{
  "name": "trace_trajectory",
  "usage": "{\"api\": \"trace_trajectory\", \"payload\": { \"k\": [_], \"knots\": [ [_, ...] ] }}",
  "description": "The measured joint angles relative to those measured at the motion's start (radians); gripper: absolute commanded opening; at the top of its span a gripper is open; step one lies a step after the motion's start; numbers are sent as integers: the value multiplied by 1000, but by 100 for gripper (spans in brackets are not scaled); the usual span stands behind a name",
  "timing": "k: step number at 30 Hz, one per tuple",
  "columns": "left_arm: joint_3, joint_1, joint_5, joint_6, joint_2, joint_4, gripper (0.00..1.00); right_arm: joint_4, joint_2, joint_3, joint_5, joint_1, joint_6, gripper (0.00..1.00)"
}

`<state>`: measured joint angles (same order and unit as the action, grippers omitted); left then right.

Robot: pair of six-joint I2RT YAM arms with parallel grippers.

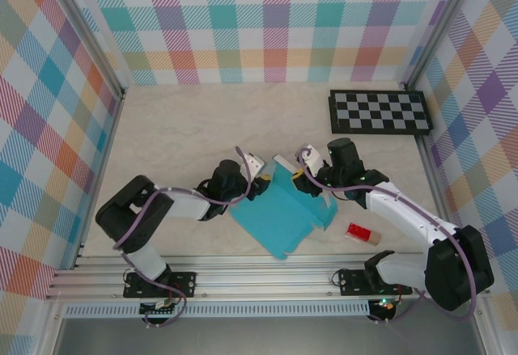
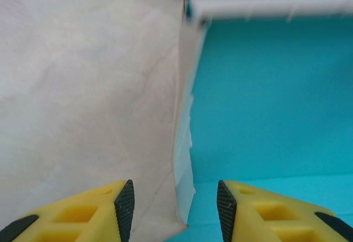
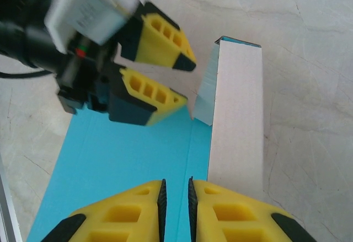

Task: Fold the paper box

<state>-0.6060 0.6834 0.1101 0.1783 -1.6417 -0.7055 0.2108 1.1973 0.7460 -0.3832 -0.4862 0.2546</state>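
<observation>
Unsupported flap on the paper box
Left gripper held open astride it, right gripper part shut and empty above paper box — springback risked.

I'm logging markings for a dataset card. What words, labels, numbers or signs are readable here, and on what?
None readable. The white label on the left end effector is too blurred; the paper box, checkerboard and red block show no text.

We find bare table behind and left of the box; the block and checkerboard stand on the right side.
</observation>
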Motion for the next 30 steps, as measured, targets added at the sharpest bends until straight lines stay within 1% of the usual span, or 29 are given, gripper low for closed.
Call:
{"api": "trace_trajectory", "payload": {
  "k": [3, 5, 8, 11, 16, 21, 26, 27, 29, 30],
  "knots": [
    [0, -21, 2, 4, 112, 43, 49, 2, 0, 0, 0, 0, 15, 20],
    [-24, -52, 3, -10, 176, 100, 46, 4, 0, 0, -1, 0, 24, 20],
    [-109, -85, 8, -57, 201, 184, 43, 8, -3, 0, -4, -2, 47, 20],
    [-192, -91, 11, -146, 198, 257, 47, 8, -16, 0, -4, -7, 69, 21],
    [-327, -91, 12, -302, 144, 413, 48, 18, -22, 4, -4, -9, 87, 21],
    [-417, -91, 27, -395, 79, 533, 50, 30, -22, 18, -4, -9, 112, 22],
    [-505, -91, 28, -425, 49, 643, 51, 57, -22, 61, 5, -9, 126, 26],
    [-528, -91, 34, -423, 45, 669, 52, 68, -22, 75, 12, -9, 127, 29],
    [-570, -91, 56, -394, 40, 705, 53, 99, -23, 108, 32, -9, 128, 30],
    [-589, -91, 73, -363, 39, 723, 53, 116, -26, 129, 44, -9, 128, 32]
  ]
}}
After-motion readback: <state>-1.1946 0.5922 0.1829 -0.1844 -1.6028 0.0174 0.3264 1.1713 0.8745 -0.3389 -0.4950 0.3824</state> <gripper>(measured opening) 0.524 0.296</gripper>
